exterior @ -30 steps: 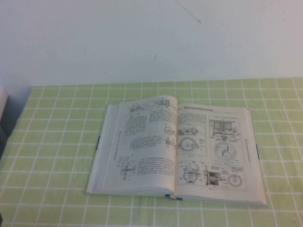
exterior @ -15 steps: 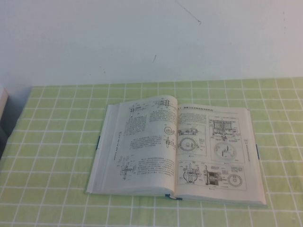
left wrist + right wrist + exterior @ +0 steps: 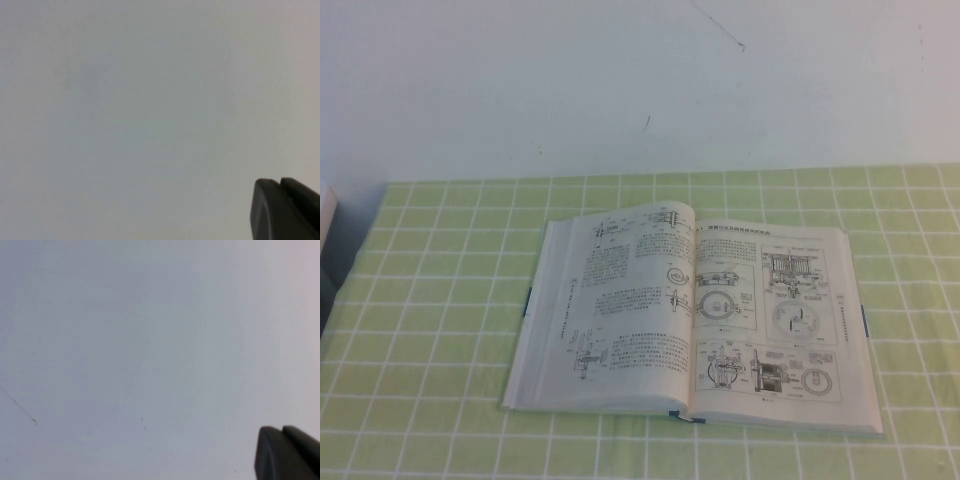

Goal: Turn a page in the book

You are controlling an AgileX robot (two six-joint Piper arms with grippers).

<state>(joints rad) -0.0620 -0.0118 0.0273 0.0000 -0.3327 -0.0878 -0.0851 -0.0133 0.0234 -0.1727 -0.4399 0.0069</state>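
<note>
The book (image 3: 620, 320) lies open and flat on the green checked tablecloth, in the middle of the high view. Its left page has text columns and small drawings. The page (image 3: 770, 320) with boxed black circular diagrams lies flat on the right side. Neither arm shows in the high view. My left gripper (image 3: 279, 181) shows only in the left wrist view, as two dark fingertips pressed together in front of a plain white wall. My right gripper (image 3: 281, 428) shows the same way in the right wrist view, shut and empty. Both are away from the book.
The green checked tablecloth (image 3: 430, 300) covers the table around the book. A white wall (image 3: 620, 80) stands behind the table. A pale object (image 3: 325, 215) and a dark gap sit at the far left edge.
</note>
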